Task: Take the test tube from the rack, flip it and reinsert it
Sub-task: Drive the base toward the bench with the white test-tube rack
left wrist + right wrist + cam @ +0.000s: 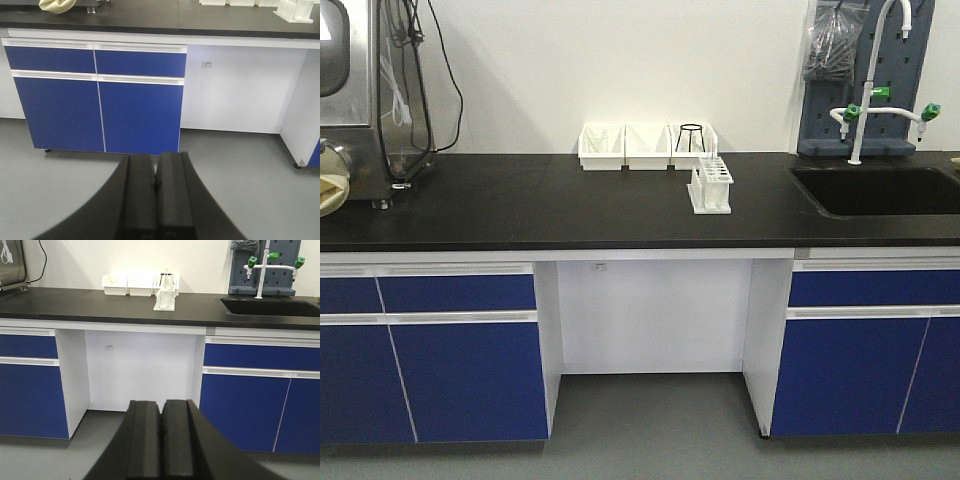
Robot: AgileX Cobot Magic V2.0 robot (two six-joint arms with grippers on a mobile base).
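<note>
Atop the counter (520,205), rack (710,188) contents blur; left gripper (156,165) and right gripper (161,411) clench nothing.

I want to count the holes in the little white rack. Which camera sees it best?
The front-facing view: the rack stands whole on the counter, seen from slightly above. The right wrist view shows it small and end-on; the left wrist view only clips it at the top edge.

White plastic rack (710,196), smooth black countertop (520,205) faintly sheened, smooth blue cabinet doors (470,380), matt grey floor (650,430).
</note>
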